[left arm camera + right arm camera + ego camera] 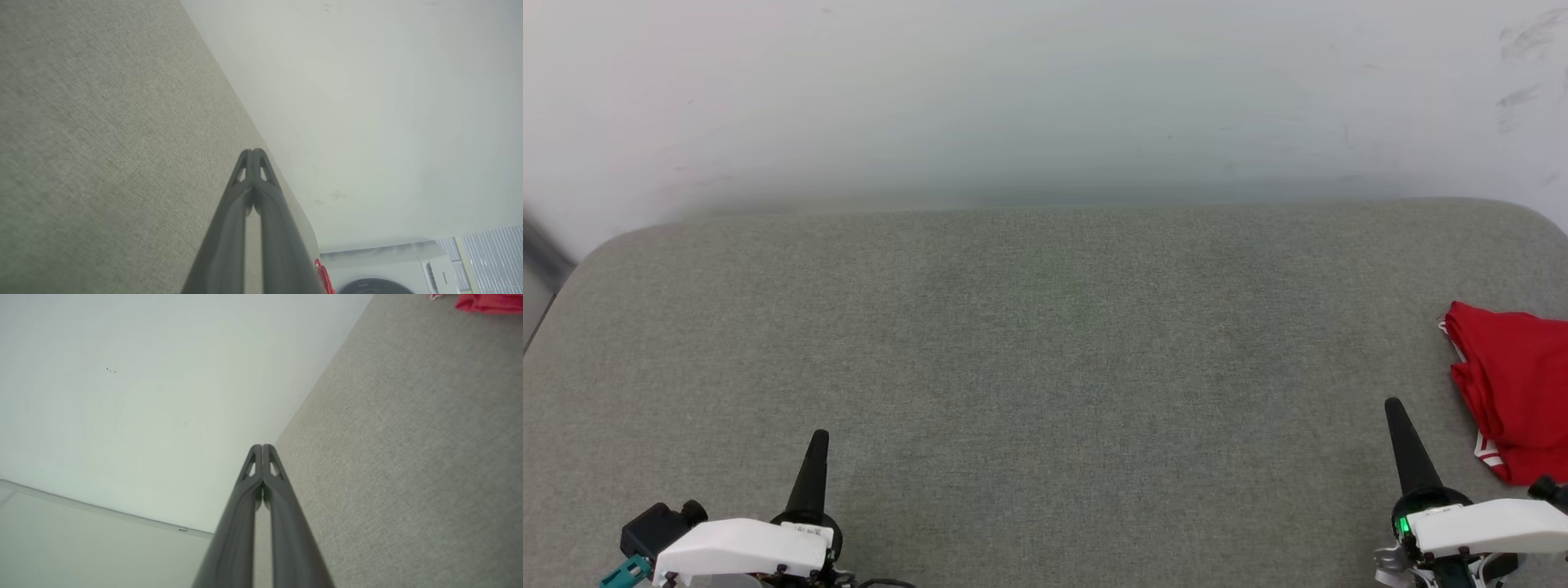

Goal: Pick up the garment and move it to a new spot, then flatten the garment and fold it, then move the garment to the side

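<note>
Red garment (1515,392) rumpled, soft folds – on coarse grey woven cushion (1045,367)

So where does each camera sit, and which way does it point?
Head view: on the head, looking down at the grey fabric surface; left pincer and right pincer show at the bottom, both shut.
Left wrist view: on the left wrist, looking along its pincer across the surface to the wall.
Right wrist view: on the right wrist, along its pincer, likewise.
Shared: all three catch the red garment.
</note>
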You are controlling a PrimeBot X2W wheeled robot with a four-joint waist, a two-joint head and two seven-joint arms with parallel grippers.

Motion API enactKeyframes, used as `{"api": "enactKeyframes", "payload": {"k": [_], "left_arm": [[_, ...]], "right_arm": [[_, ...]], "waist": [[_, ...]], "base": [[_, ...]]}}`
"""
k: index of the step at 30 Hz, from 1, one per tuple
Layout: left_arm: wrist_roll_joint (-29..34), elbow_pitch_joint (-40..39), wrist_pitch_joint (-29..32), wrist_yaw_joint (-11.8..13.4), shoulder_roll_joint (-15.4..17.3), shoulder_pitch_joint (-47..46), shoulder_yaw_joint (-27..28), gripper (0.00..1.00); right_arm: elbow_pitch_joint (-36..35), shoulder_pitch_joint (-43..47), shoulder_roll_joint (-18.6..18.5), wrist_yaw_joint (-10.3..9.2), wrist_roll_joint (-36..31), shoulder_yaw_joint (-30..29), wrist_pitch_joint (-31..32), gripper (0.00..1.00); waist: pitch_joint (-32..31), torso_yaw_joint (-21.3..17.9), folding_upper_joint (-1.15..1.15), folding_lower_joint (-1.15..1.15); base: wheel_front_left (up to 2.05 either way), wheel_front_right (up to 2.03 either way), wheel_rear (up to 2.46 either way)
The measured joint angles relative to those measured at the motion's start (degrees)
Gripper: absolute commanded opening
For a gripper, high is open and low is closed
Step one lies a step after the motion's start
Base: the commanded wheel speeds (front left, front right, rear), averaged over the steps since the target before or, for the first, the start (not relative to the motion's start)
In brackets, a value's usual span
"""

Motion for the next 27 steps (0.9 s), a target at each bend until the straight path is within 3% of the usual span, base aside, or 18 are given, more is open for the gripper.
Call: {"api": "enactKeyframes", "payload": {"k": [27], "left_arm": [[-14.1, 1.6, 3.7, -1.5, 0.0, -2.9, 1.6, 0.00]], "right_arm": [[1.9, -2.4, 0.0, 0.00, 14.0, -0.8, 3.7, 0.00]], "waist": [[0.2, -0.2, 0.00, 0.00]], "base": [[0.00, 0.00, 0.00]]}}
